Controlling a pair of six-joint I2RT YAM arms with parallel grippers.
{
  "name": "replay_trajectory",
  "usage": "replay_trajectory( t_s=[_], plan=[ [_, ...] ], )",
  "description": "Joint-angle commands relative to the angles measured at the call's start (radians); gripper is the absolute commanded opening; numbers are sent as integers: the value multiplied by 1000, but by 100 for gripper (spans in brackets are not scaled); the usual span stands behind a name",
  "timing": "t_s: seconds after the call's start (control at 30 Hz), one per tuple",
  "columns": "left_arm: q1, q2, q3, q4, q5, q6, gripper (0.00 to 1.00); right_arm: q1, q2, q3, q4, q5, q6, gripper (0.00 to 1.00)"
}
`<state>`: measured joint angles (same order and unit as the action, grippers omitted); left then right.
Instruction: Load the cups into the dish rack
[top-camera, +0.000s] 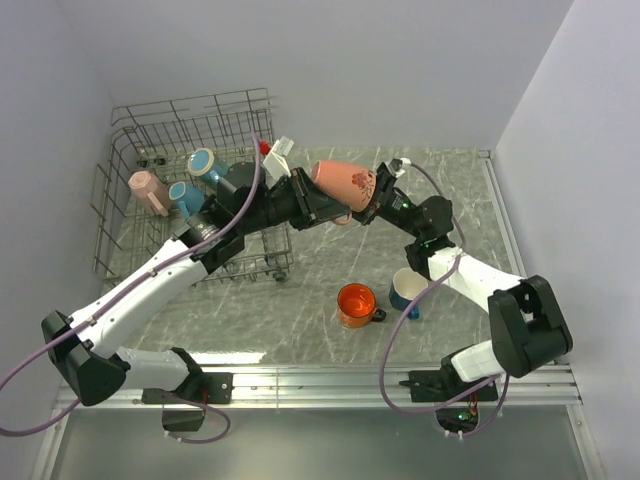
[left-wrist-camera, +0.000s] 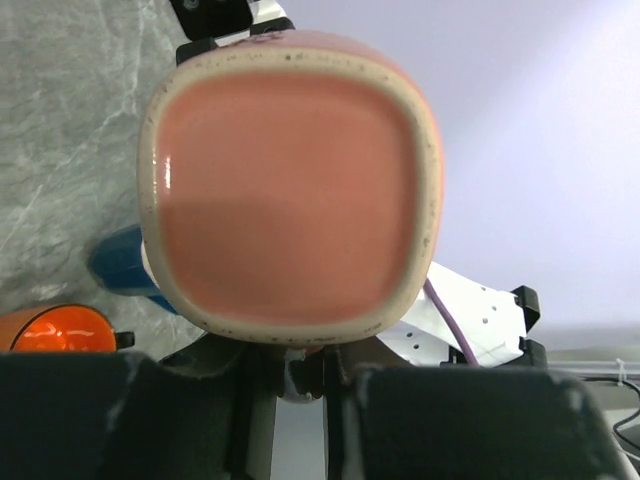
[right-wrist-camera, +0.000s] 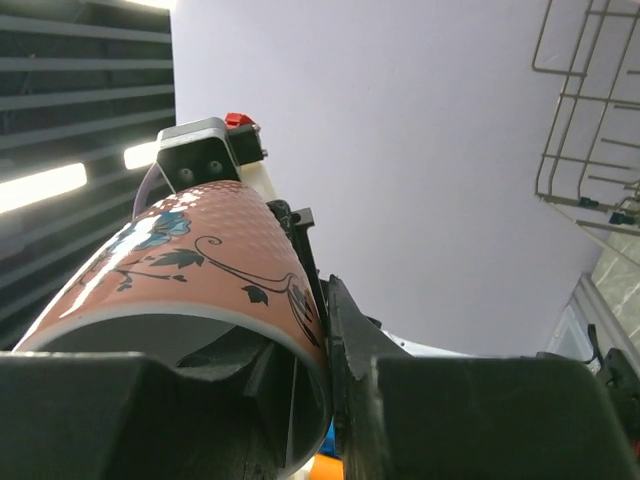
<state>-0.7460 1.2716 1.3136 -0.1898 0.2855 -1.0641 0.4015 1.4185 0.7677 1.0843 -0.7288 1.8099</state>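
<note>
One salmon mug (top-camera: 345, 183): right wrist shows flowers, left wrist its base.

The top view looks down over the whole tabletop (top-camera: 330, 270) from behind. Both wrist views crowd one cup (left-wrist-camera: 290, 190): left faces its base, right its rim.

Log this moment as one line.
salmon mug: sideways in air between arms | right gripper: shut on rim | left gripper: at base, grip unclear | rack: partly loaded | table: orange mug, blue mug
</note>
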Motion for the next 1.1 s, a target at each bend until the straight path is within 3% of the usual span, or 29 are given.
replay_trajectory(
  t_s=[0.0, 0.03, 0.07, 0.1, 0.17, 0.2, 0.23, 0.27, 0.33, 0.53, 0.67, 1.07],
  plan=[
    [37, -23, 93, -70, -164, 145, 0, 20, -12, 41, -13, -84, -30, 0],
    [49, -20, 123, -98, -180, 171, 0, 19, -19, 44, -97, -93, -58, 4],
    [59, -18, 136, -126, -190, 185, 0, 14, -29, 50, -151, -99, -128, 29],
    [71, -18, 144, -179, -206, 194, 0, 11, -53, 71, -220, -112, -176, 39],
    [118, -38, 148, -221, -212, 226, 0, -1, -84, 106, -488, -115, -368, 52],
    [140, -58, 144, -258, -215, 236, 0, -6, -110, 155, -591, -103, -441, 53],
    [186, -70, 139, -279, -215, 256, 0, -13, -121, 180, -771, -93, -508, 54],
    [209, -83, 135, -299, -218, 269, 0, -16, -128, 202, -853, -80, -629, 54],
    [276, -107, 136, -386, -245, 320, 0, -26, -144, 239, -993, -57, -704, 54],
    [404, -118, 136, -592, -373, 450, 0, -69, -155, 157, -995, -89, -725, 53],
    [453, -97, 118, -645, -481, 484, 0, -70, -148, 157, -1021, -90, -753, 52],
    [565, 221, 268, -603, -537, 549, 0, -73, -154, 185, -1141, -90, -842, 50]
  ],
)
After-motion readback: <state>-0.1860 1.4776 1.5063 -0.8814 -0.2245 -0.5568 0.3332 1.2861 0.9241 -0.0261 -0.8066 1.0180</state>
